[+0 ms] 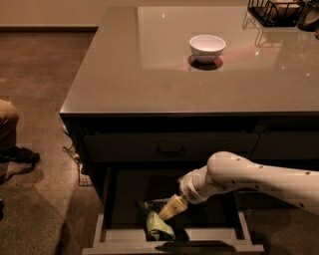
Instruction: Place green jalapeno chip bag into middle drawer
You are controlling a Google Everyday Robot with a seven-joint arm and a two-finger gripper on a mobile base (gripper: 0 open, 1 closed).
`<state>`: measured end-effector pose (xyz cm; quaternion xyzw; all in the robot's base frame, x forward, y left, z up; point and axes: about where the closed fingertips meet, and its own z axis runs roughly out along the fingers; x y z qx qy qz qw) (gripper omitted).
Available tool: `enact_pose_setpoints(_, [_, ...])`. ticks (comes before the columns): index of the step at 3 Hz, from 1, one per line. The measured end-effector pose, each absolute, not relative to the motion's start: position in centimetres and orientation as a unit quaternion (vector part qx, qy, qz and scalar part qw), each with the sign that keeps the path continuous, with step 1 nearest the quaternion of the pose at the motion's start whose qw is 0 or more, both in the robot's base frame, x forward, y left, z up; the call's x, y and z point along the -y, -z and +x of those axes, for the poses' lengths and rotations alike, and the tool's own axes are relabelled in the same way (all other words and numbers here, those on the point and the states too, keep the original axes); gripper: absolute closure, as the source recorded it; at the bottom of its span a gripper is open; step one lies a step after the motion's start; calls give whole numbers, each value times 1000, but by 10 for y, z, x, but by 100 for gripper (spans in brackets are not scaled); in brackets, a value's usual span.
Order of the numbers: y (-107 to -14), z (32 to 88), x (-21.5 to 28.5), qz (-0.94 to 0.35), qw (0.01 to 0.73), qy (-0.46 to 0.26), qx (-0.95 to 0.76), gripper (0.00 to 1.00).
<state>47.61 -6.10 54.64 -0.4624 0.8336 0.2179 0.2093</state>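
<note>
The middle drawer (100, 228) is pulled out under the counter, with pale grey walls and a dark floor. The green jalapeno chip bag (157, 227) lies inside it, crumpled, close to the front rim and left of centre. My gripper (170, 208) reaches down into the drawer from the right on a white arm. It sits just above and to the right of the bag, at its upper edge. I cannot tell whether it still touches the bag.
A white bowl (207, 47) stands on the grey countertop (149, 74). A black wire rack (273, 11) is at the back right. The shut upper drawer front with its handle (171, 149) is above the open drawer. A person's leg and shoe (12, 142) are at the left.
</note>
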Motion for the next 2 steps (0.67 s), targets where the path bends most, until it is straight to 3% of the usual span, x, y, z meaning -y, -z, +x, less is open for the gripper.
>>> enact_pose_setpoints(2, [-611,451,111,-427,307,-212,-824,0])
